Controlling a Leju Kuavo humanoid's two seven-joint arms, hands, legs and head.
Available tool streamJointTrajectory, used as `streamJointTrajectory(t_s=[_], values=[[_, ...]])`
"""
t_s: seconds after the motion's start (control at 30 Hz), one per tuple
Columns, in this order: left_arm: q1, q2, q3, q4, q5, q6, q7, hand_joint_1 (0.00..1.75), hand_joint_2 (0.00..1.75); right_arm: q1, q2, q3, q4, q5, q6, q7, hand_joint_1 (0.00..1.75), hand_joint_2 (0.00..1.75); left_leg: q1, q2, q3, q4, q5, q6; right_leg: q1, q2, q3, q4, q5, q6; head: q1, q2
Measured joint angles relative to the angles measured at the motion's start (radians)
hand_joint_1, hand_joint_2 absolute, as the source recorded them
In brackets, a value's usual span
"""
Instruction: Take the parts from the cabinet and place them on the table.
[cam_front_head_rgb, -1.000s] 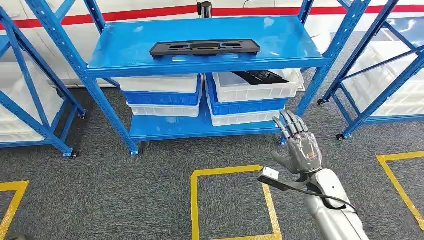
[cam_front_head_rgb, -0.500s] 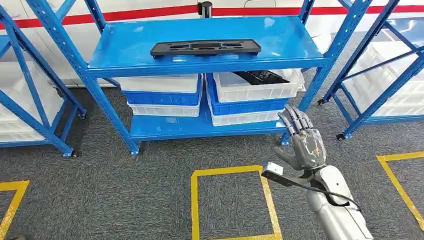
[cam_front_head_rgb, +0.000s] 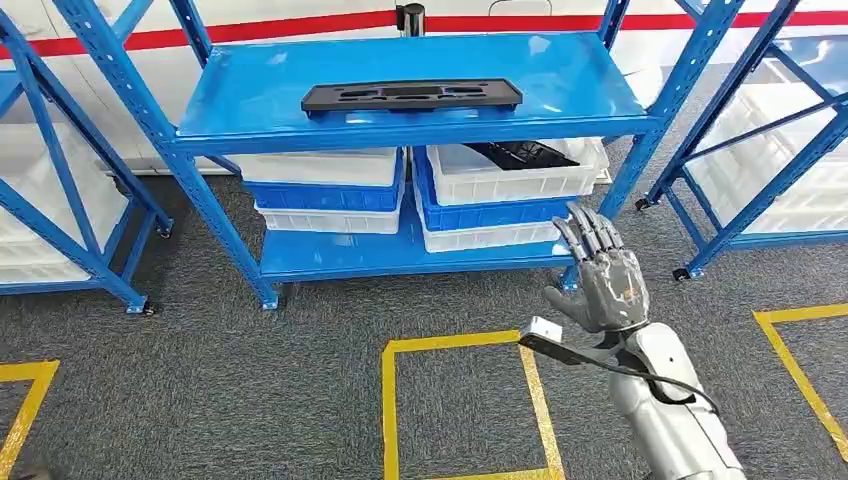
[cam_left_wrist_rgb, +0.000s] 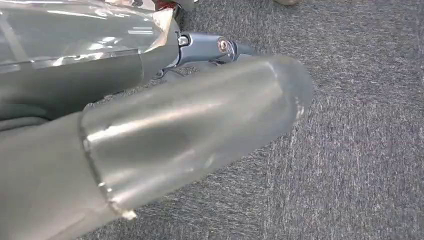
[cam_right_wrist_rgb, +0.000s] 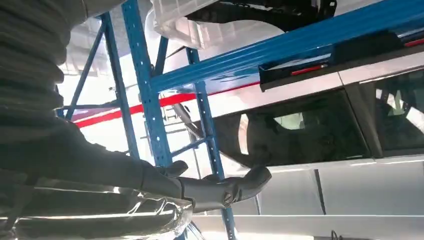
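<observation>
Blue shelving unit (cam_front_head_rgb: 190, 165), on castors, standing on grey carpet (cam_front_head_rgb: 200, 390) with yellow floor markings (cam_front_head_rgb: 390, 400).

Upper shelf (cam_front_head_rgb: 250, 95): one long flat black part (cam_front_head_rgb: 411, 96), lying lengthwise near the front edge, nothing touching it.

Lower shelf (cam_front_head_rgb: 330, 258): two stacks of white and blue bins. The top white bin of the right stack (cam_front_head_rgb: 520, 180) holds a second black part (cam_front_head_rgb: 518, 153), partly hidden under the upper shelf. The left stack (cam_front_head_rgb: 325, 195) shows no contents from this angle.

Right hand (cam_front_head_rgb: 603, 278): raised in front of the unit's lower right corner, fingers extended and spread, holding nothing. It sits just below and to the right of the right-hand bin stack, not touching bin or shelf. The part on the upper shelf lies well above it and to its left.

Left hand (cam_left_wrist_rgb: 150, 140): in the left wrist view, close above the carpet; whether its fingers are spread or curled cannot be told.

Further blue racks with white bins stand to either side.
</observation>
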Motion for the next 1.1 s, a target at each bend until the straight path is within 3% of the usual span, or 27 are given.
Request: streamJointTrajectory(t_s=[0.37,0.53,0.67,0.7,0.73,0.77,0.83,0.87,0.9,0.93,1.0,1.03,1.1], values=[[0.000,0.000,0.009,0.000,-0.002,0.000,-0.001,0.00,0.00,-0.008,0.003,0.000,0.015,-0.008,0.000,-0.008,0.00,1.75,0.000,0.000,0.000,0.000,0.000,0.000,0.000,0.000,0.000,0.000,0.000,0.000,0.000,0.000],[-0.001,0.002,0.010,0.000,-0.006,-0.006,-0.005,0.00,0.00,-0.014,0.003,0.001,0.029,-0.022,0.000,-0.023,0.00,1.75,-0.002,-0.001,-0.004,0.005,-0.002,0.003,-0.010,0.000,0.000,-0.001,0.003,0.004,0.000,0.000],[-0.001,0.005,0.015,0.000,-0.009,-0.009,-0.010,0.00,0.00,-0.019,0.003,0.002,0.037,-0.024,-0.001,-0.029,0.00,1.75,-0.004,-0.002,-0.008,0.005,-0.006,0.014,-0.013,0.000,0.001,-0.008,0.005,0.011,-0.001,0.000],[-0.002,0.005,0.015,0.000,-0.010,-0.011,-0.012,0.00,0.00,-0.022,0.003,0.002,0.037,-0.026,-0.002,-0.031,0.00,1.75,0.004,-0.002,0.006,-0.012,0.002,0.021,0.000,-0.001,-0.003,-0.009,0.003,0.016,0.000,0.000],[-0.002,0.003,0.015,0.000,-0.011,-0.011,-0.013,0.00,0.00,-0.022,0.002,0.001,0.038,-0.027,-0.003,-0.031,0.00,1.75,0.009,0.002,0.012,-0.023,0.008,0.024,-0.006,-0.002,-0.007,0.012,-0.005,0.014,-0.001,0.000],[-0.003,0.003,0.016,0.000,-0.012,-0.012,-0.013,0.00,0.00,-0.027,0.002,0.001,0.039,-0.028,-0.003,-0.031,0.00,1.75,0.010,0.003,0.014,-0.027,0.009,0.028,-0.003,0.001,-0.033,0.061,-0.030,0.008,-0.001,0.000],[-0.003,0.002,0.016,0.000,-0.018,-0.015,-0.013,0.00,0.00,-0.029,0.000,0.002,0.047,-0.028,-0.003,-0.031,0.00,1.75,0.011,0.003,0.014,-0.027,0.007,0.030,-0.004,0.002,-0.126,0.234,-0.098,-0.003,0.002,0.000],[-0.003,0.001,0.016,0.000,-0.018,-0.016,-0.013,0.00,0.00,-0.025,0.000,0.002,0.050,-0.028,-0.003,-0.031,0.00,1.75,0.011,0.002,0.013,-0.026,0.007,0.030,-0.003,0.002,-0.158,0.292,-0.113,-0.001,0.001,0.000],[-0.003,0.001,0.016,0.000,-0.019,-0.016,-0.013,0.00,0.00,-0.022,-0.001,0.002,0.053,-0.028,-0.003,-0.031,0.00,1.75,0.011,0.002,0.014,-0.026,0.006,0.029,-0.003,0.002,-0.169,0.308,-0.110,0.004,0.002,0.000],[-0.003,0.000,0.016,0.000,-0.019,-0.016,-0.013,0.00,0.00,-0.020,-0.001,0.002,0.054,-0.028,-0.003,-0.031,0.00,1.75,0.011,0.001,0.015,-0.025,0.004,0.027,-0.005,0.002,-0.156,0.276,-0.090,0.012,0.001,0.000],[-0.003,-0.002,0.016,0.000,-0.021,-0.017,-0.013,0.00,0.00,-0.021,-0.004,0.002,0.054,-0.028,-0.003,-0.030,0.00,1.75,0.014,0.000,0.018,-0.018,-0.003,0.018,-0.011,-0.001,-0.071,0.102,-0.015,0.031,0.002,0.000],[-0.003,-0.002,0.016,0.000,-0.021,-0.017,-0.013,0.00,0.00,-0.021,-0.005,0.002,0.054,-0.028,-0.003,-0.028,0.00,1.75,0.014,0.000,0.018,-0.010,-0.010,0.010,-0.015,-0.009,-0.025,0.009,0.013,0.033,0.003,0.000],[-0.003,0.001,0.017,0.000,-0.024,-0.017,-0.013,0.00,0.00,-0.020,-0.006,0.002,0.054,-0.028,-0.003,-0.028,0.00,1.75,0.008,0.001,0.016,-0.002,-0.020,-0.005,-0.006,-0.003,-0.019,0.004,0.011,0.009,0.000,0.000]])
